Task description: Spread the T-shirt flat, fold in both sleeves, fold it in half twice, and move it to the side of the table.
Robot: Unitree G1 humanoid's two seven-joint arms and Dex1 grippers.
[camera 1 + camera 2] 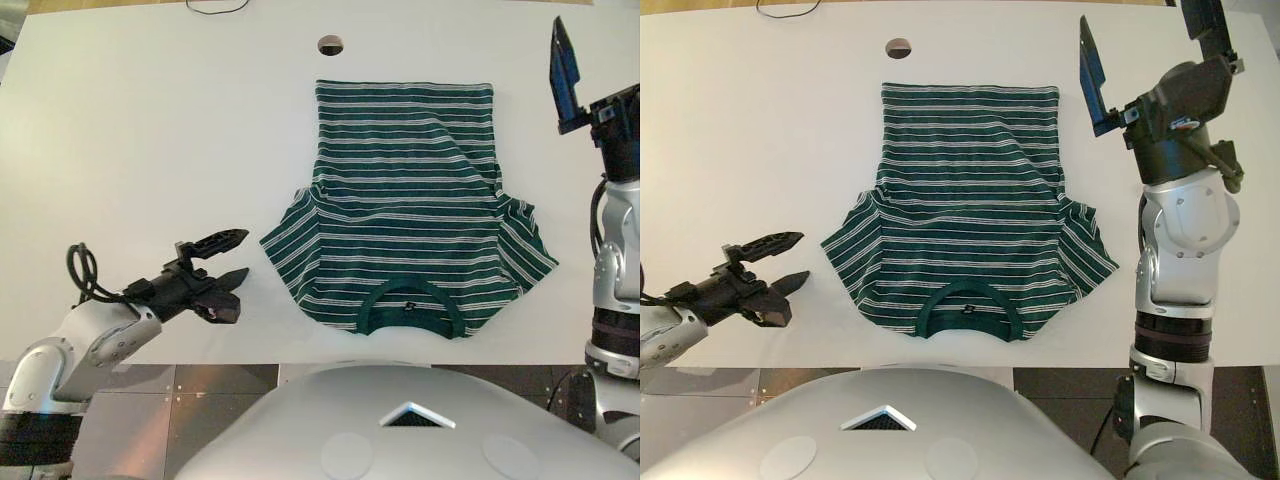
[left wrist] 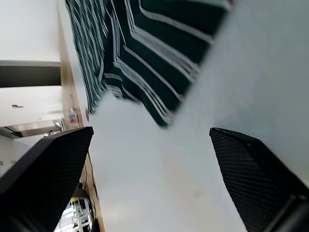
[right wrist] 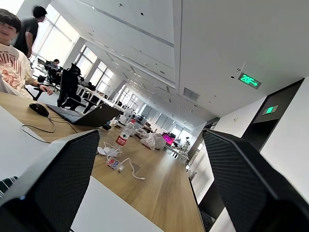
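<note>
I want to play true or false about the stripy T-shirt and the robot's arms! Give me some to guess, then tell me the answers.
1. The T-shirt is green with white stripes. True.
2. The left end effector grips the T-shirt. False: it is open, beside the T-shirt and apart from it.
3. The collar lies nearest the robot. True.
4. The right end effector presses on the T-shirt. False: it is raised, open, off to the side.
5. Both sleeves are folded in. False: they stick out.

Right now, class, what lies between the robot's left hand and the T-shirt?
Nothing but a stretch of bare white table separates the left hand from the T-shirt, as the left eye view shows.
</note>
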